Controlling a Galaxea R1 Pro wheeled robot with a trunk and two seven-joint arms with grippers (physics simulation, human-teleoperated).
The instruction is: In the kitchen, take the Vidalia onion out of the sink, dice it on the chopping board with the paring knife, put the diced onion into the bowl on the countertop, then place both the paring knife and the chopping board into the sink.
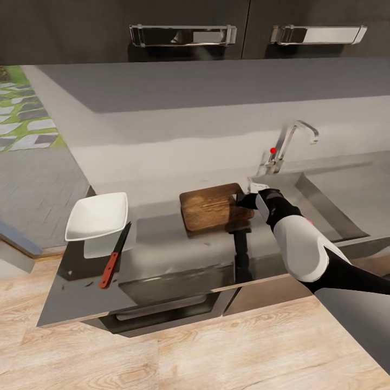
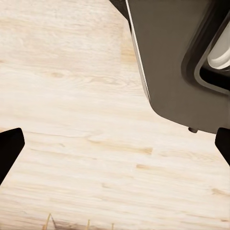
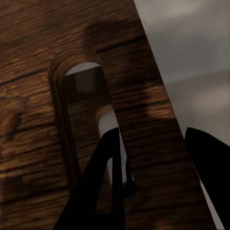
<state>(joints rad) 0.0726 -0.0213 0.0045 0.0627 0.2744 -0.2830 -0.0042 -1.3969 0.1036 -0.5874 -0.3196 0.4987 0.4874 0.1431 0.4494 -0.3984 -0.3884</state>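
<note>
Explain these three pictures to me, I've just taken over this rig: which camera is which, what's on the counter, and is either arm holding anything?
The big picture is from the robot's head, looking down at a grey countertop. On it lie a white bowl, a red-handled knife beside the bowl, and a brown board. The sink with its tap is to the right.

The white and black arm is the robot's right one. Its gripper is at the board's edge nearest the sink.

The right wrist picture looks along that gripper: one finger is in the board's handle slot, one outside the edge. The jaws straddle the rim; whether they are clamped is unclear.

The left wrist picture shows the left gripper open over the wood floor, holding nothing.
</note>
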